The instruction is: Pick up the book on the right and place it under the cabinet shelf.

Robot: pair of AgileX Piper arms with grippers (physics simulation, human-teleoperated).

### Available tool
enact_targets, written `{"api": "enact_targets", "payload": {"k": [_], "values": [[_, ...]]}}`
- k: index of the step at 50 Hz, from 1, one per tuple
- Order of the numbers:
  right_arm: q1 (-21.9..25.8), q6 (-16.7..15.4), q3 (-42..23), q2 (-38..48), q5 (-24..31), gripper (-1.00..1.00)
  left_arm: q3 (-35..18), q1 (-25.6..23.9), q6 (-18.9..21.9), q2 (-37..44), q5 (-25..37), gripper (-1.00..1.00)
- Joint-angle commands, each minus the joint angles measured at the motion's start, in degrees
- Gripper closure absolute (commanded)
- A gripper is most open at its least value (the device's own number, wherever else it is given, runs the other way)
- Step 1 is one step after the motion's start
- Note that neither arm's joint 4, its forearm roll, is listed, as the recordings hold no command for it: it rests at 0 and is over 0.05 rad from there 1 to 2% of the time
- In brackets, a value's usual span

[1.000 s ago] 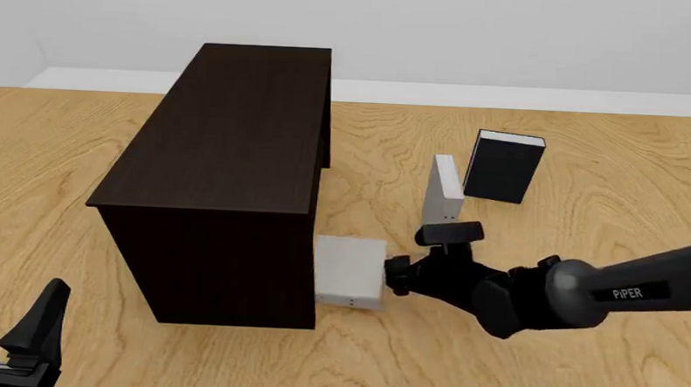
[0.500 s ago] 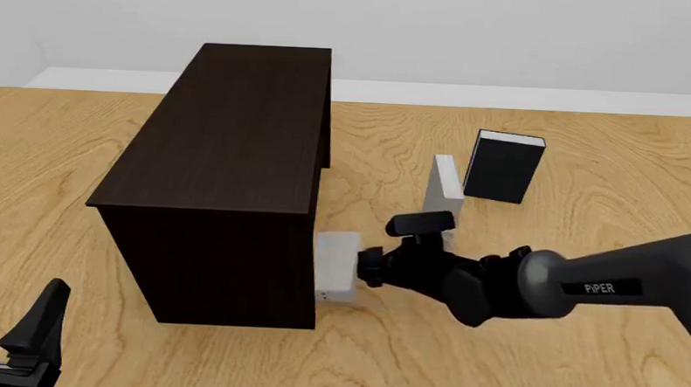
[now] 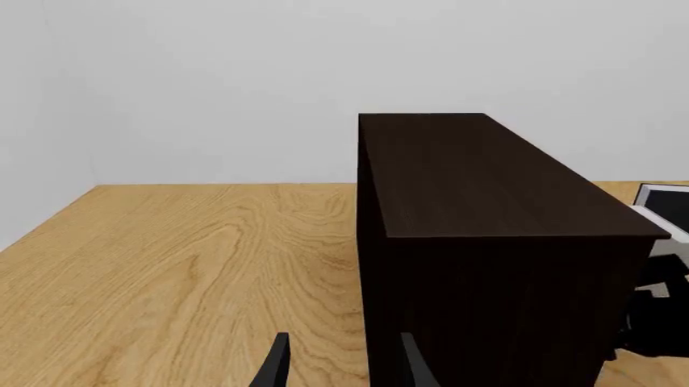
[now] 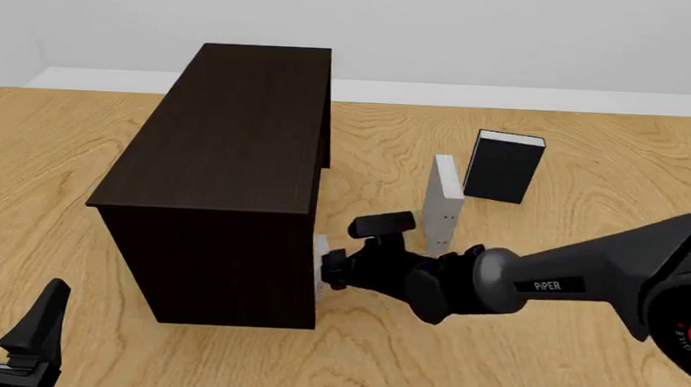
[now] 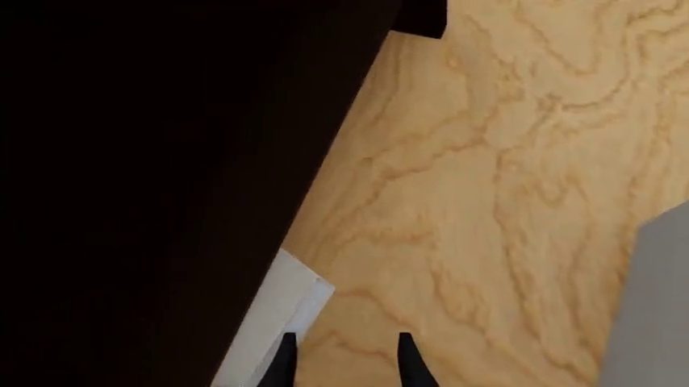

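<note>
Right gripper (image 4: 325,270) black fingers apart, pushing thin pale grey book (image 4: 319,264) | book mostly inside boxy dark wood-grain cabinet (image 4: 225,144), near table's front edge | left gripper (image 4: 11,317) fingers apart

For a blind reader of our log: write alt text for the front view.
The right arm's hand pushes a pale grey book almost fully into the open side of a big dark brown cabinet on a wooden table. Behind stand another grey book and a black book; the left hand waits at the near left edge.
</note>
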Motion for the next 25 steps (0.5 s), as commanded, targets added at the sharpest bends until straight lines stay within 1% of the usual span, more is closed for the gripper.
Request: {"api": "enact_targets", "payload": {"k": [1,7,10,12,13,16,25], "values": [[5.6,10.0,-2.7,3.0,-3.6,-1.0,0.0,-0.1,0.0,-0.1,0.0,-1.0],[5.9,10.1,-2.8,3.1,-3.8,-1.0,0.0,-0.1,0.0,0.0,0.0,-1.0],[4.0,8.6,-2.4,2.6,-3.8,-1.0,0.0,-0.1,0.0,0.0,0.0,-1.0],[3.0,8.2,-1.9,2.3,-4.0,-1.0,0.0,-0.1,0.0,0.0,0.0,-1.0],[0.8,6.8,-1.2,1.4,-4.1,-1.0,0.0,-0.1,0.0,0.0,0.0,-1.0],[-1.4,5.4,0.2,-0.2,-4.4,-1.0,0.0,-0.1,0.0,0.0,0.0,-1.0],[-5.1,2.4,3.8,-5.5,-4.8,-1.0,0.0,-0.1,0.0,0.0,0.0,-1.0]]}}
